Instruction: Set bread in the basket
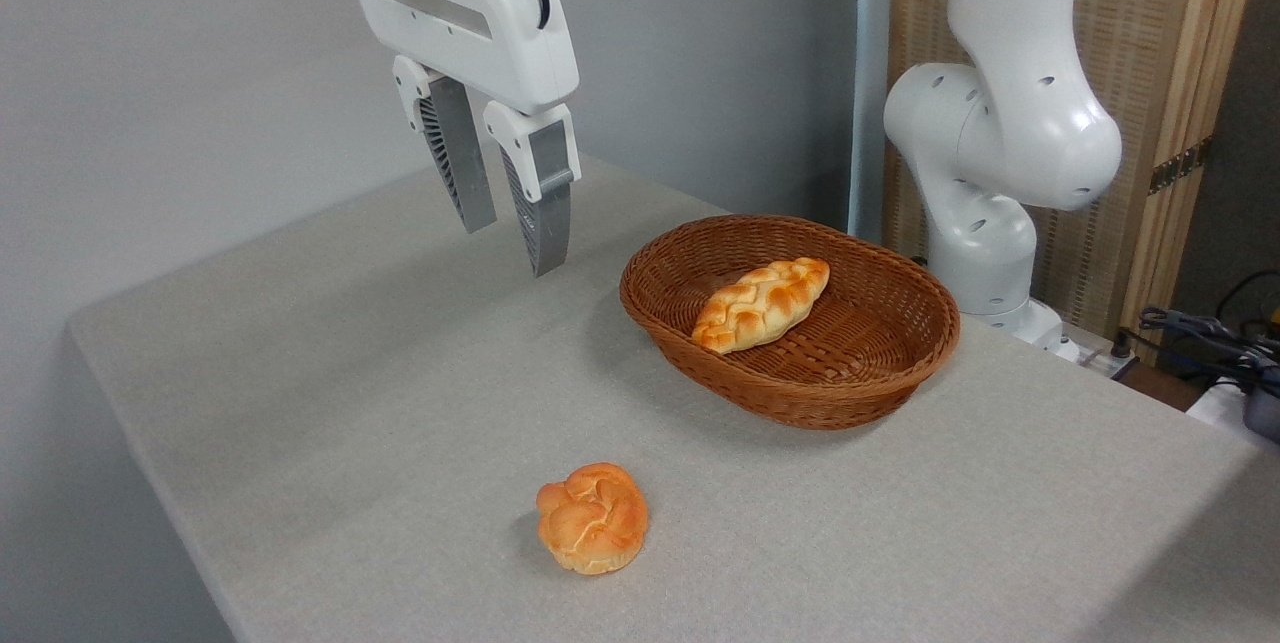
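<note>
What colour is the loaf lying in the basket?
Golden with toasted orange-brown patches, braided; the bread shows clearly in the fixed camera view.

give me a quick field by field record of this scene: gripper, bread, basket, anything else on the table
gripper: open, empty, raised above the table, left of the basket
bread: braided loaf lying inside the basket, toward its left side
basket: oval wicker, upright on the table
round bun: on the table in front of the basket, apart from it
task state: loaf appears already placed
</note>
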Robot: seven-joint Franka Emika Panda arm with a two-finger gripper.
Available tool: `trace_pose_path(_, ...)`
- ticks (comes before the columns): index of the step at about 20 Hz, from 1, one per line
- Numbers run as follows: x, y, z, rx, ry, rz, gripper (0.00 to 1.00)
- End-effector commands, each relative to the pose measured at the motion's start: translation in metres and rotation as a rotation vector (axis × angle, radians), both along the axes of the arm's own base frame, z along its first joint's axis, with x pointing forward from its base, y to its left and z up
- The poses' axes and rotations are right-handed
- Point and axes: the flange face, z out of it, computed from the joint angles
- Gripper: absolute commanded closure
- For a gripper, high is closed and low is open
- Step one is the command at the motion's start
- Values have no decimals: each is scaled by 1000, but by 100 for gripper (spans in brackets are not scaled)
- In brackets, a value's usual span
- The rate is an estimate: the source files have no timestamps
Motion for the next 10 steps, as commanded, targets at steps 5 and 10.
trace_pose_path(5,6,3,4,8,-19,4,0)
trace_pose_path(10,7,3,5,8,-23,6,1)
